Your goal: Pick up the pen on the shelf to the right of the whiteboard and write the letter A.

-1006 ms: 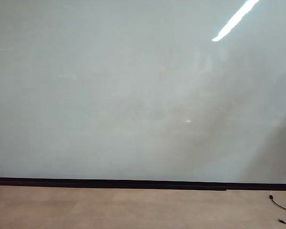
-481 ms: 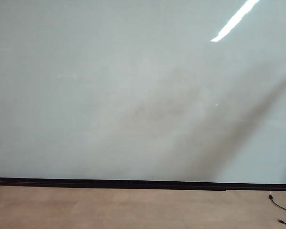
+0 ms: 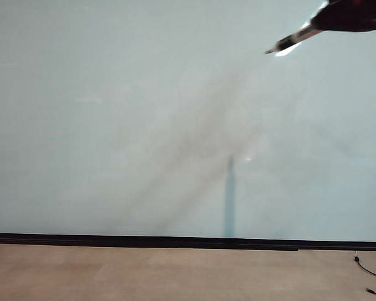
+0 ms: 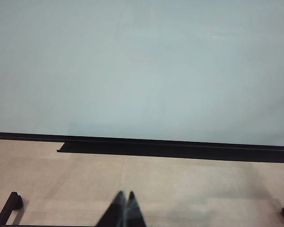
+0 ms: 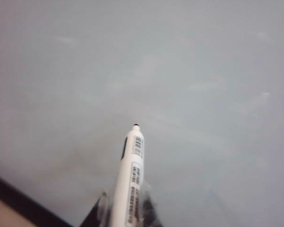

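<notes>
Newly arrived at upper right: right gripper (image 3: 319,24), clamped on the pen (image 3: 291,42), dark tip aimed left at the whiteboard (image 3: 113,125), apparently poised to write. No letter A visible on the board. Gripper body cut off by the frame edge; tip contact unclear. Left gripper (image 4: 124,210) low near the floor, pinched closed, empty.
</notes>
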### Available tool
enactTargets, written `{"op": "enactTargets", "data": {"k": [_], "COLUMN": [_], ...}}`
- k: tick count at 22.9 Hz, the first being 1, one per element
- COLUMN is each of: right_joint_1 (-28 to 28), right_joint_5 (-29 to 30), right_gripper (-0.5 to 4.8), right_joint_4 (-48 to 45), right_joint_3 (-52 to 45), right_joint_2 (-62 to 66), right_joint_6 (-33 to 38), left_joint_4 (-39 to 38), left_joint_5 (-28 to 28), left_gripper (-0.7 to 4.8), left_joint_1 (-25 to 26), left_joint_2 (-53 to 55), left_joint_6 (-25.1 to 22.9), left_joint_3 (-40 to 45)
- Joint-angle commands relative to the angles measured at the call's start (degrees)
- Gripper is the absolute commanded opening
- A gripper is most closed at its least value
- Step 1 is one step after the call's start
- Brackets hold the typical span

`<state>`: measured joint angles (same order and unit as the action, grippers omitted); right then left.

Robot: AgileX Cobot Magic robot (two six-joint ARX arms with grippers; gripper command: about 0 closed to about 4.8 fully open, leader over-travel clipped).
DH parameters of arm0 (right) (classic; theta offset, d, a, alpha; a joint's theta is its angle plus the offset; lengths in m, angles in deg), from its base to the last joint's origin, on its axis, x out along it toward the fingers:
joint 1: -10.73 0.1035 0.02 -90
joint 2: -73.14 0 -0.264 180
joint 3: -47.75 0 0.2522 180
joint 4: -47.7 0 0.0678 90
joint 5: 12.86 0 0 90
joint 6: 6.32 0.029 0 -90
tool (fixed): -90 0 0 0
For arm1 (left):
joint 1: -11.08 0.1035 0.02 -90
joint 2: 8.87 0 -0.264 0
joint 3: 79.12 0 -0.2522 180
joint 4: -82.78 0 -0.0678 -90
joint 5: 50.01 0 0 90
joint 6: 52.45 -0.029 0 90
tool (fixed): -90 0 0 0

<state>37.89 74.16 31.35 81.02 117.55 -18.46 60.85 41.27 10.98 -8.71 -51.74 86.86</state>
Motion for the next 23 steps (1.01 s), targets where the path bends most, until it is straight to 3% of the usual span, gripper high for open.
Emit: {"op": "enactTargets", "data": {"k": [1,11,16,23], "right_joint_1": [3.4,11.5,15.1,15.1], "right_joint_5": [1.0,0.5,-7.4,-7.6], "right_gripper": [-0.05,-0.06,-0.05,-0.06], "right_joint_4": [-0.6,-0.5,8.1,21.0], "right_joint_3": [5.7,23.9,31.6,38.6], "right_joint_2": [9.5,35.4,39.2,39.2], "right_joint_6": [-1.8,-7.2,-12.3,-18.0], "left_joint_4": [0.5,0.5,0.5,0.5], "left_joint_5": [0.0,0.0,0.0,0.0], "left_gripper": [-0.05,-0.05,-0.04,-0.04], "left_joint_1": [0.0,0.0,0.0,0.0], "left_joint_2": [0.0,0.0,0.0,0.0], "left_joint_6": [-0.3,-0.3,-0.3,-0.3], "left_joint_3": [-0.1,-0.1,-0.1,-0.1]}}
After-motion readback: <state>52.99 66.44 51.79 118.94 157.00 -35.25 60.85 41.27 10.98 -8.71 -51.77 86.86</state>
